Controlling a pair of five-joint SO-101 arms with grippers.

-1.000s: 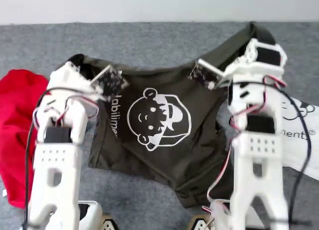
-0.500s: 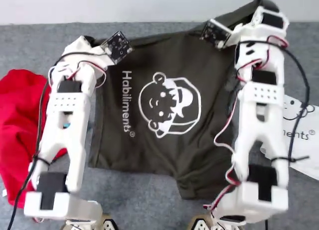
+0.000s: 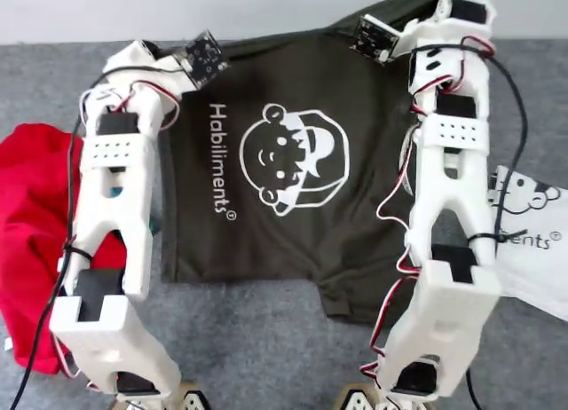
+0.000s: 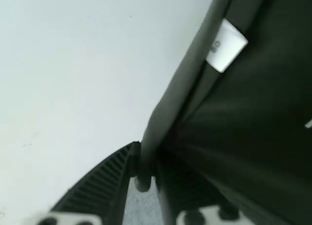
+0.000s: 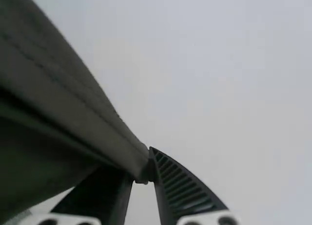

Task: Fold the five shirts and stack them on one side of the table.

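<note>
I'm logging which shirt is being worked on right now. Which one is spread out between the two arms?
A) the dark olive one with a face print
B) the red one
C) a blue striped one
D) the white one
A: the dark olive shirt with the white face print lies spread across the middle of the table, with the red shirt bunched to its left and the white shirt to its right.

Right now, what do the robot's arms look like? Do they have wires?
The left arm and right arm are chunky white plastic with black motor blocks. Red, white and black wires loop along them, and a small dark circuit board sits near each wrist. The left end effector and right end effector are ribbed black plastic.
</note>
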